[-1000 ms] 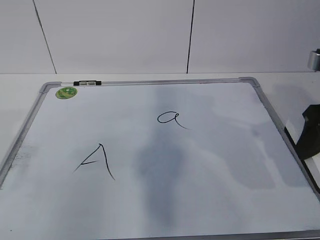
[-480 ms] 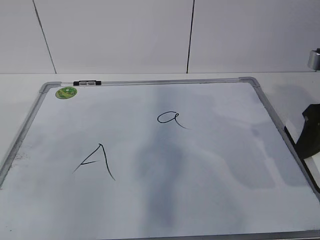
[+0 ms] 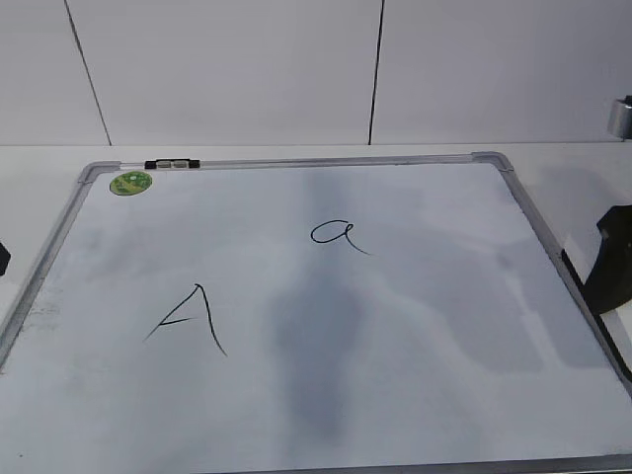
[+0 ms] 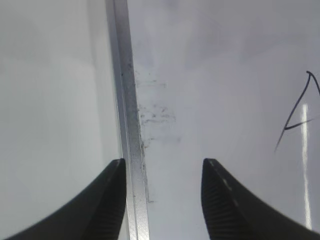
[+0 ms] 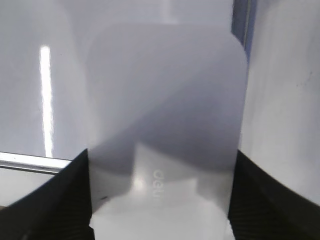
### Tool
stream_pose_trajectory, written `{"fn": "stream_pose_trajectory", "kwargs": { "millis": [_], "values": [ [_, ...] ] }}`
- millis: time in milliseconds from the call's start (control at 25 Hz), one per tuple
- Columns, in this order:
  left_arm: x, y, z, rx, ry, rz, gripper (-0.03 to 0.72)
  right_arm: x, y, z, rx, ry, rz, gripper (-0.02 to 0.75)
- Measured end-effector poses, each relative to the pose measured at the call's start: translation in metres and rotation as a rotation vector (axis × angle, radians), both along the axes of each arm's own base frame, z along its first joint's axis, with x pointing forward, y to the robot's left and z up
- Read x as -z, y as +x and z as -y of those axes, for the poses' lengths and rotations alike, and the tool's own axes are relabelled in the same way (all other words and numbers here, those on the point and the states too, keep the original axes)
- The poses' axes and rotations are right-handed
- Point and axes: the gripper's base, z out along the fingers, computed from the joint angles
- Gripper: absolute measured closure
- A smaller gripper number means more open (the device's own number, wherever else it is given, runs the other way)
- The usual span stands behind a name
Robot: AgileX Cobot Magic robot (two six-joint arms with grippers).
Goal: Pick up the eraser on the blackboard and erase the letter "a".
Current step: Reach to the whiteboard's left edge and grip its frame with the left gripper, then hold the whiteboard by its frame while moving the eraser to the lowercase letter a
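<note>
The blackboard lies flat, a white board in a grey metal frame. The small cursive letter "a" sits right of its middle. My right gripper is at the board's right edge, far right of the "a". In the right wrist view it is shut on the white glossy eraser, with a finger on each long side. My left gripper is open and empty, straddling the board's left frame rail.
A large capital "A" is drawn lower left; its edge shows in the left wrist view. A black-and-clear marker lies on the top rail beside a green sticker. A metal cylinder stands at the far right.
A dark tip of my left gripper has come into the exterior view at its left edge. My right gripper has barely shifted at the board's right edge.
</note>
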Motion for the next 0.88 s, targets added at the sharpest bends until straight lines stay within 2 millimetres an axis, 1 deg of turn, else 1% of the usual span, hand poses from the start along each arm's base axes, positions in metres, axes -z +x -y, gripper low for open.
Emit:
{"fn": "stream_pose_trajectory", "kwargs": {
  "millis": [120, 280, 640, 720, 880],
  "values": [
    [0.008, 0.014, -0.001, 0.005, 0.005, -0.026, 0.324, 0.000, 0.000, 0.000, 0.000, 0.000, 0.000, 0.193],
    [0.022, 0.027, -0.003, 0.022, 0.027, -0.076, 0.358, 0.000, 0.000, 0.000, 0.000, 0.000, 0.000, 0.193],
    [0.049, 0.041, -0.005, 0.030, 0.041, -0.143, 0.369, 0.000, 0.000, 0.000, 0.000, 0.000, 0.000, 0.193],
    [0.050, 0.045, -0.005, 0.031, 0.045, -0.143, 0.374, 0.000, 0.000, 0.000, 0.000, 0.000, 0.001, 0.193],
    [0.049, 0.048, -0.006, 0.033, 0.054, -0.130, 0.411, 0.000, 0.000, 0.000, 0.000, 0.000, 0.001, 0.194]
  ]
}}
